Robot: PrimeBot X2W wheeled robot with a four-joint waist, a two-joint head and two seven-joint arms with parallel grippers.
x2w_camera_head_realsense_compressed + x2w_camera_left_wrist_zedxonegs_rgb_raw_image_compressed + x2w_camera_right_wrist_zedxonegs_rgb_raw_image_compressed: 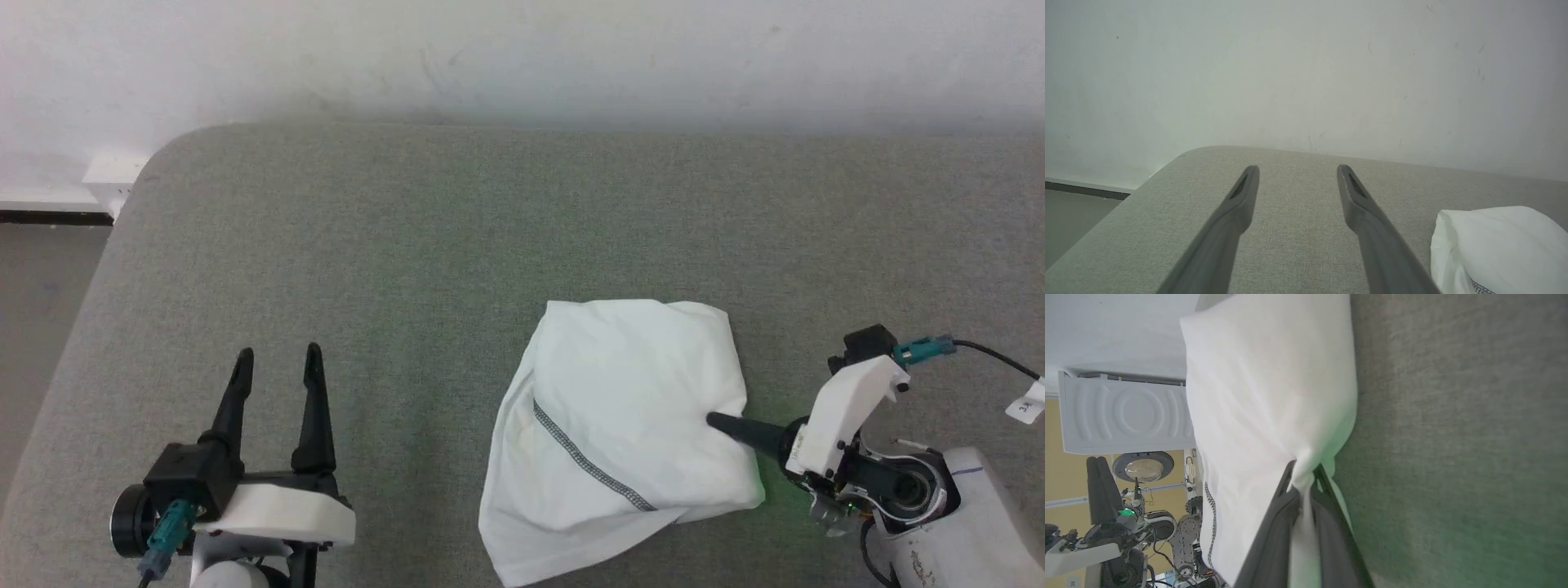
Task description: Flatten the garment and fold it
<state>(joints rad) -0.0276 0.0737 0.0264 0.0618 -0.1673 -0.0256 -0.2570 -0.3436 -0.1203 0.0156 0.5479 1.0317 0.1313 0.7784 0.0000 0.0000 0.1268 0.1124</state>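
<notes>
I have the garment folded up on the table. My right gripper is clamped on the garment's right edge, fingers pointing left into it. Left gripper is spread wide, empty, well off the garment's left side, so the right arm is nearer.

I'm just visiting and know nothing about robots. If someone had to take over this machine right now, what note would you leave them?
Left end effector: open and empty, over the grey padded surface, well apart from the garment.
Right end effector: shut on a pinch of fabric at the garment's right edge.
Garment: a roughly folded white packet on the surface, right of centre, with one dark stitched seam showing.
Done: garment folded up, one grip taken.
Left: let go of the folded garment.
</notes>
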